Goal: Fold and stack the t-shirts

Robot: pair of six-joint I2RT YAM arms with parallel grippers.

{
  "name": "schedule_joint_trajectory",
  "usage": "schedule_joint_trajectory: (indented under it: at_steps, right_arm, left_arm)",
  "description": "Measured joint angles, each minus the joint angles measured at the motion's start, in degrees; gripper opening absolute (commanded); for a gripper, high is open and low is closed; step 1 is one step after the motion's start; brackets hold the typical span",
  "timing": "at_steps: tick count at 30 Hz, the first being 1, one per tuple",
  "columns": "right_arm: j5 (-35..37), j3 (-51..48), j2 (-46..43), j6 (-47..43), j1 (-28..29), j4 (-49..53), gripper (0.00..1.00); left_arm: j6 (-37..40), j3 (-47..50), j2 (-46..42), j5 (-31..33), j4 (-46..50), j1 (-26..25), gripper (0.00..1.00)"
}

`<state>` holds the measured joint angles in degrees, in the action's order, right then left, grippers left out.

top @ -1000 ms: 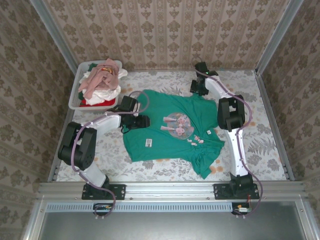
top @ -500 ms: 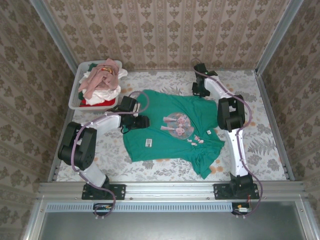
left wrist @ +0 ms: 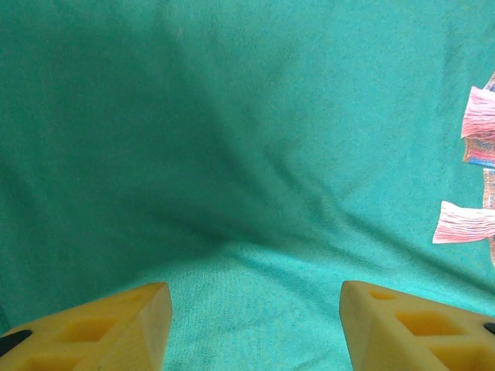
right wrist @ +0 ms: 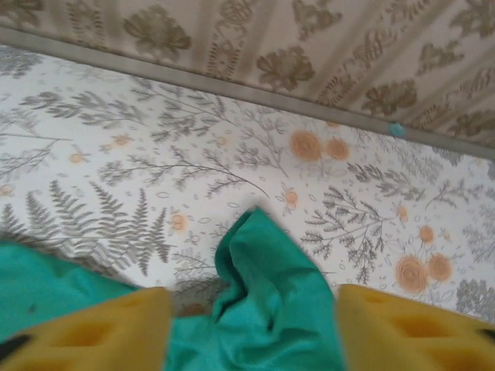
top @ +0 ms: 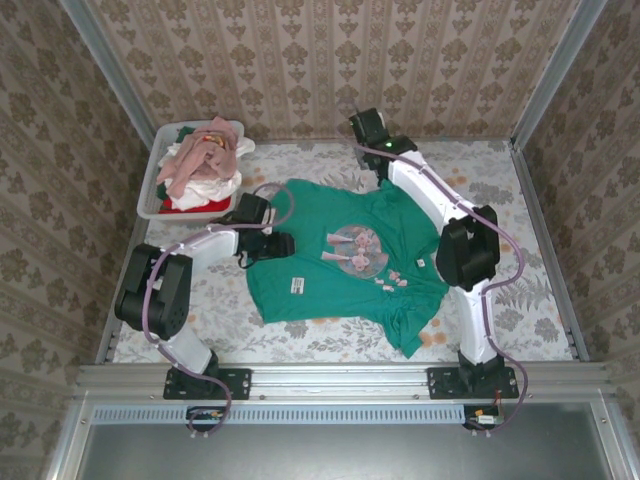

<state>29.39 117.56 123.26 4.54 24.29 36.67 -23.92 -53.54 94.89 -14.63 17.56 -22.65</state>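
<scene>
A teal-green t-shirt (top: 330, 270) lies spread on the table with its round pink-grey chest print (top: 358, 248) and small white tag (top: 297, 286) facing up. My left gripper (top: 272, 243) hovers open over the shirt's left side. In the left wrist view its yellow fingers (left wrist: 116, 325) stand wide apart above smooth teal cloth (left wrist: 247, 154). My right gripper (top: 372, 150) is at the shirt's far edge, also open. A bunched teal sleeve (right wrist: 267, 270) lies loose below its fingers (right wrist: 402, 325). More t-shirts (top: 205, 160), pink, white and red, are piled in the tub.
The white plastic tub (top: 150, 205) stands at the back left corner. Patterned walls and metal rails (top: 545, 230) close in the table on three sides. The wall's base (right wrist: 232, 89) runs close behind the sleeve.
The right arm has swung left along the shirt's far edge and its jaws have opened wider. The left arm and the shirt's body have not moved.
</scene>
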Motion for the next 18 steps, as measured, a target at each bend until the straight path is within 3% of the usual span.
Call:
schedule_joint_trajectory:
  at_steps: [4, 10, 14, 18]
  right_arm:
    - [-5.07, -0.94, 2.05, 1.36, -2.6, -0.11, 0.68]
    - [-15.65, -4.59, 3.1, 6.64, -12.94, 0.15, 0.61]
    - [-18.47, 0.26, 8.55, 9.6, -16.85, 2.03, 0.56]
    - [-19.39, 7.98, 16.7, 10.34, -16.74, 5.99, 0.56]
  left_arm:
    - [0.04, 0.33, 0.0, -0.13, 0.0, 0.09, 0.61]
    - [0.2, 0.33, 0.0, -0.17, -0.04, 0.24, 0.61]
    - [0.22, 0.33, 0.0, -0.17, -0.02, 0.24, 0.61]
    - [0.22, 0.33, 0.0, -0.2, -0.02, 0.24, 0.61]
